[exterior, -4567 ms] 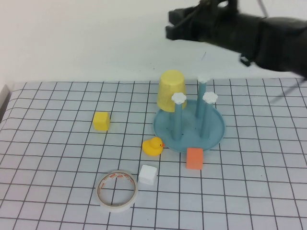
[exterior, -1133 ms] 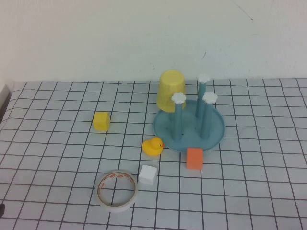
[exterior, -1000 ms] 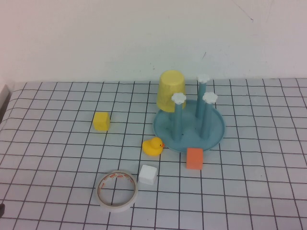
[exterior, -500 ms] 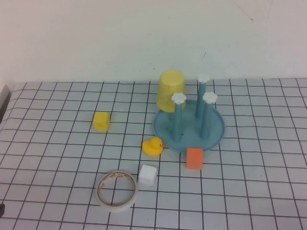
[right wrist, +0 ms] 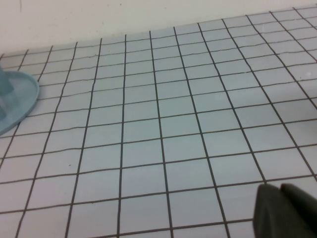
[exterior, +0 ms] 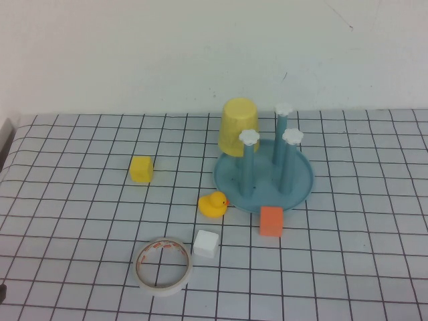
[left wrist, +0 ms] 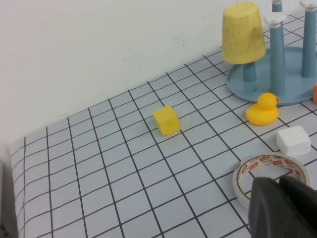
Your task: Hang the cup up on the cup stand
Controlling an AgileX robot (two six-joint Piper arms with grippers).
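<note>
The pale-yellow cup (exterior: pixel 239 126) sits upside down over the back-left post of the blue cup stand (exterior: pixel 264 175); the left wrist view shows the cup (left wrist: pixel 242 32) the same way on the stand (left wrist: pixel 277 84). Three white-capped posts stand bare. Neither arm appears in the high view. My left gripper (left wrist: pixel 280 184) is shut and empty, high over the table near the tape roll. My right gripper (right wrist: pixel 280 191) is shut and empty over bare grid cloth, well to the right of the stand's rim (right wrist: pixel 22 106).
A yellow cube (exterior: pixel 141 168), a yellow rubber duck (exterior: pixel 212 204), a white cube (exterior: pixel 206 243), an orange block (exterior: pixel 271 221) and a roll of tape (exterior: pixel 162 265) lie left of and in front of the stand. A white wall closes the back.
The right arm, which hung above the stand several seconds ago, has left the high view. Over the last second nothing has moved.
</note>
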